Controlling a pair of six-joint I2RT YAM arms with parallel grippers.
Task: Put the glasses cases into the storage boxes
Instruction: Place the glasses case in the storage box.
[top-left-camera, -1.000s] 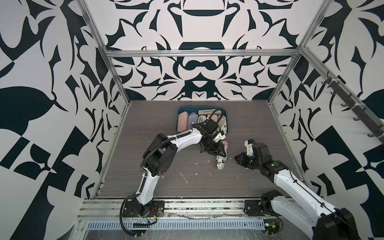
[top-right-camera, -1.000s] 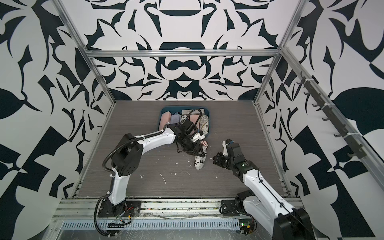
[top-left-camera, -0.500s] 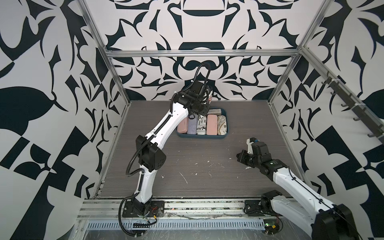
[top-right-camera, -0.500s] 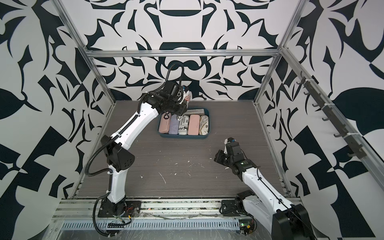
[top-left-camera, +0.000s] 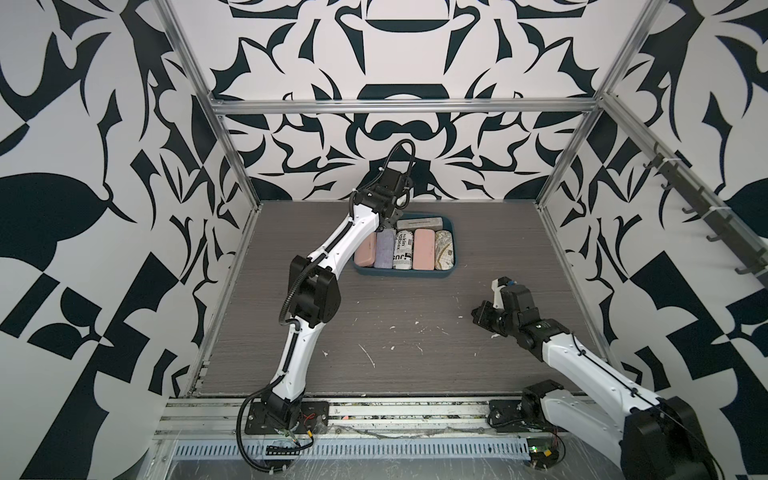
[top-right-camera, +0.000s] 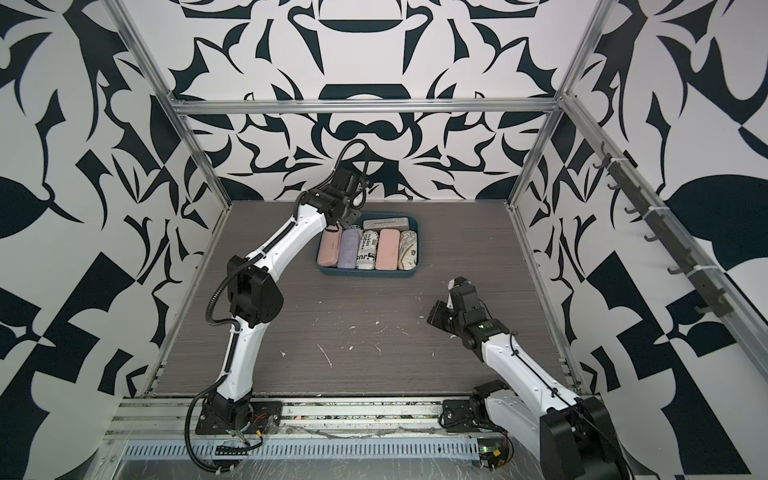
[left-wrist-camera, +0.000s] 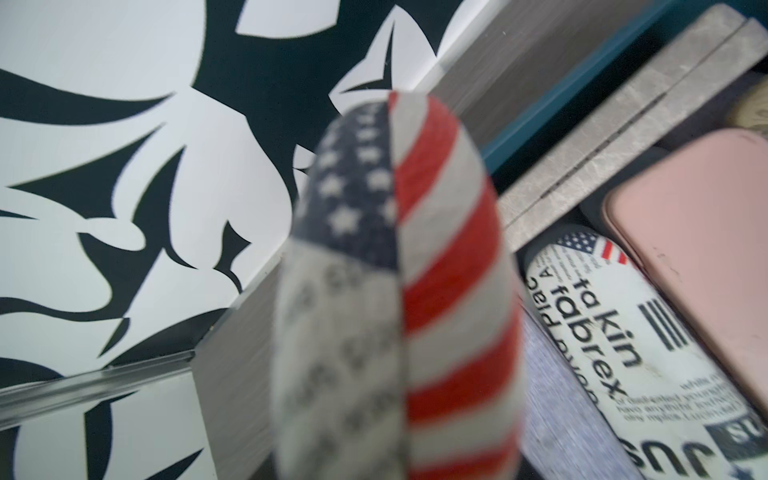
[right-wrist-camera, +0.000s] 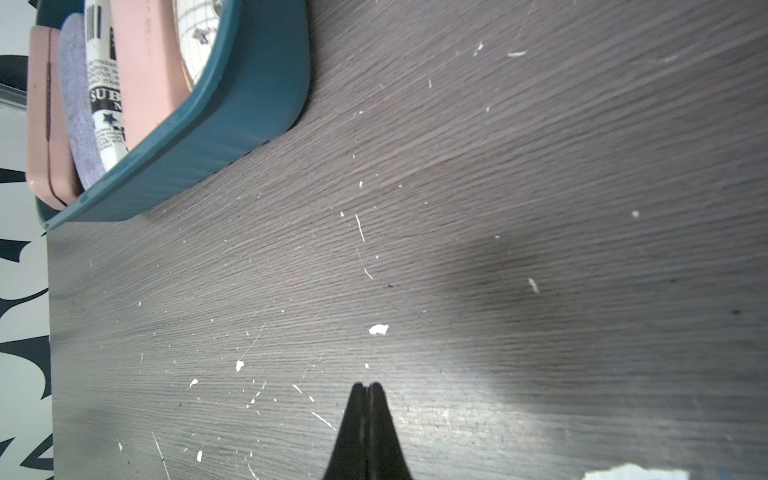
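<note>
Hovering over tray (top-left-camera: 401, 272) upper-left corner, left gripper (top-left-camera: 385, 222) is clamping flag case (left-wrist-camera: 395, 291), long axis running out from jaws; right gripper (right-wrist-camera: 365, 388) pinched together, empty, lower right.

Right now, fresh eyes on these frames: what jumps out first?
The black-and-white patterned walls dominate on every side. At the far middle of the table, a teal tray holds a row of glasses cases, and the left gripper holds a flag-print case at its far left corner. The right gripper is shut and empty at the near right.
</note>
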